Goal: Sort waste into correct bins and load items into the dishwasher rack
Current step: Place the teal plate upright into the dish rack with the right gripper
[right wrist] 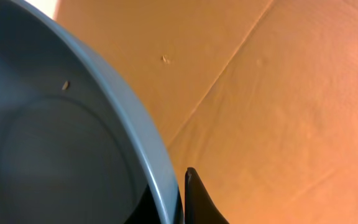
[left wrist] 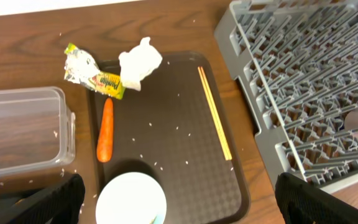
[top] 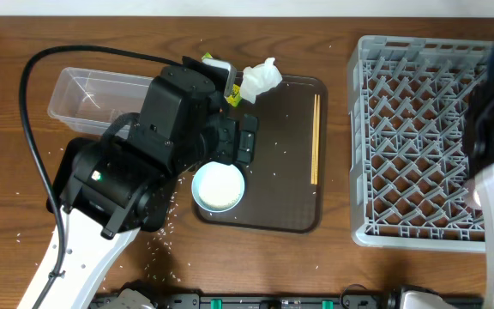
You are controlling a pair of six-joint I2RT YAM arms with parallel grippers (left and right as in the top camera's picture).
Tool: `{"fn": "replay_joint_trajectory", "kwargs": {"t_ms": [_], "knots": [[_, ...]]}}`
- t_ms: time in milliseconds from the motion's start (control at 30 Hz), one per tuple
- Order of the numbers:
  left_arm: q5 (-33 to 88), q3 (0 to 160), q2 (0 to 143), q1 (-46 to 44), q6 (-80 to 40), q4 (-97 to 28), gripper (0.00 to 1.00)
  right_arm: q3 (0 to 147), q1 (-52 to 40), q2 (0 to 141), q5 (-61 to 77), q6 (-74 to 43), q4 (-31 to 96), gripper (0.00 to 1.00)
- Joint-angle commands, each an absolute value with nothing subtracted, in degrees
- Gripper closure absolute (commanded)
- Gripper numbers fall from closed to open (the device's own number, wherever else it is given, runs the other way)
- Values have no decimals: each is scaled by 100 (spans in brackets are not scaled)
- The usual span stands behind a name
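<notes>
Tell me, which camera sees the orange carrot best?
The left wrist camera. It shows the whole carrot lying on the brown tray, right by the wrapper. Overhead, the left arm hides nearly all of it; only an orange tip peeks out. The right wrist camera shows none of it.
</notes>
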State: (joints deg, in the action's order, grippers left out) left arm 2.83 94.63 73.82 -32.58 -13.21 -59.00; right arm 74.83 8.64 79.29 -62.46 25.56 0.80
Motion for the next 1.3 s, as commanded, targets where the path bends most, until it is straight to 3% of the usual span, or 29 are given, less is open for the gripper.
{"fn": "replay_joint_trajectory", "kwargs": {"t_ms": [0, 200, 800, 867, 967, 1167, 1267], "knots": [[233, 9537, 7360, -3256, -1225, -5937, 2, 7500, 1039, 8466, -6486, 4224, -235, 99], [235, 9537, 7360, -3256, -1225, -6012, 2, 7500, 1247, 9417, -6626, 5618, -523, 99], [235, 9537, 7373, -3256, -1227, -6010, 2, 7498, 1142, 10541, -6547, 6200, -1199, 99], [235, 9537, 7373, -3256, -1227, -6010, 2, 7498, 1079, 10541, -6514, 6200, -1203, 84], [235, 9537, 7373, -3256, -1227, -6012, 2, 7498, 989, 10541, -6410, 6193, -1181, 42], [235, 9537, 7373, -3256, -1227, -6060, 2, 7498, 646, 10538, -6359, 6149, -1179, 13], [235, 9537, 7373, -3256, -1227, -6082, 2, 7498, 423, 10538, -6364, 6001, -1177, 5]]}}
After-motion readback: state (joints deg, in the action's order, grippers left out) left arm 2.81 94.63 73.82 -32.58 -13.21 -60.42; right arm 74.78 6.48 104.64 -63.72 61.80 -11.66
